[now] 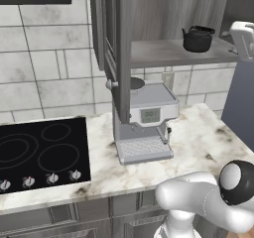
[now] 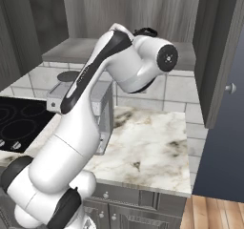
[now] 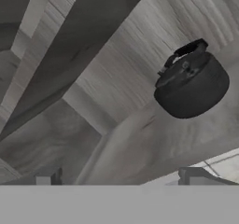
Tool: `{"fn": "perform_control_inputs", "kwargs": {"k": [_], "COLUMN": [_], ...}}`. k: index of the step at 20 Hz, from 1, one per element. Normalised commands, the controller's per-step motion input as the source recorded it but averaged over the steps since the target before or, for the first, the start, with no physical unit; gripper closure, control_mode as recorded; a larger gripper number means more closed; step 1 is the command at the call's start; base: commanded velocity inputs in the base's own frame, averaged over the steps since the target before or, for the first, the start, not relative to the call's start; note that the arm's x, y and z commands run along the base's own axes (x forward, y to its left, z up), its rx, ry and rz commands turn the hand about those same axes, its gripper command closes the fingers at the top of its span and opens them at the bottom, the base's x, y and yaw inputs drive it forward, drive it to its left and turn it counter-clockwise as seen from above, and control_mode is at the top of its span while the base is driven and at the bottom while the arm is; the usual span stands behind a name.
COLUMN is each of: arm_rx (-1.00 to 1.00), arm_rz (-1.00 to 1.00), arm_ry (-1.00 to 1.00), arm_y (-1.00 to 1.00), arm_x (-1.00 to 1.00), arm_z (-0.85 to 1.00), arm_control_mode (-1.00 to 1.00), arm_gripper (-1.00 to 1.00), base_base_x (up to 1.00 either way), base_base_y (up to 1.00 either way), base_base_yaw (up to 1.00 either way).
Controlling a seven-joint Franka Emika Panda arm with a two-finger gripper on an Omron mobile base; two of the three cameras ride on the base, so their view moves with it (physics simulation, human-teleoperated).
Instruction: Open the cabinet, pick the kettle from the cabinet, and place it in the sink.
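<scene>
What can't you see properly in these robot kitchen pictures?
- The kettle in the right base view: the robot's arm covers it except a bit of its handle.
- The coffee machine in the right base view: mostly behind the arm.
- The cooktop in both base views: cut off by the left edge.
- The gripper in the hand view: just the fingertips show; the rest is behind the plain grey band along the bottom.
</scene>
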Motion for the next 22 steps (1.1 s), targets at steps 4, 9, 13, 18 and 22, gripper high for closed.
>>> {"fn": "perform_control_inputs", "kwargs": {"k": [4,9,13,18,22], "arm_rx": [-0.08,-0.07,-0.02,0.0,0.0], "arm_rz": [0.0,0.0,0.0,0.0,0.0], "arm_ry": [-0.08,-0.03,0.0,0.0,0.0], "arm_y": [-0.1,-0.12,-0.11,-0.13,-0.16], "arm_x": [0.29,0.27,0.26,0.25,0.22], "arm_z": [0.02,0.01,0.01,0.02,0.01], "arm_control_mode": [-1.0,-1.0,-1.0,-1.0,-1.0], "arm_gripper": [-1.0,-1.0,-1.0,-1.0,-1.0], "base_base_x": [0.0,0.0,0.0,0.0,0.0], "base_base_y": [0.0,0.0,0.0,0.0,0.0], "base_base_yaw": [0.0,0.0,0.0,0.0,0.0]}}
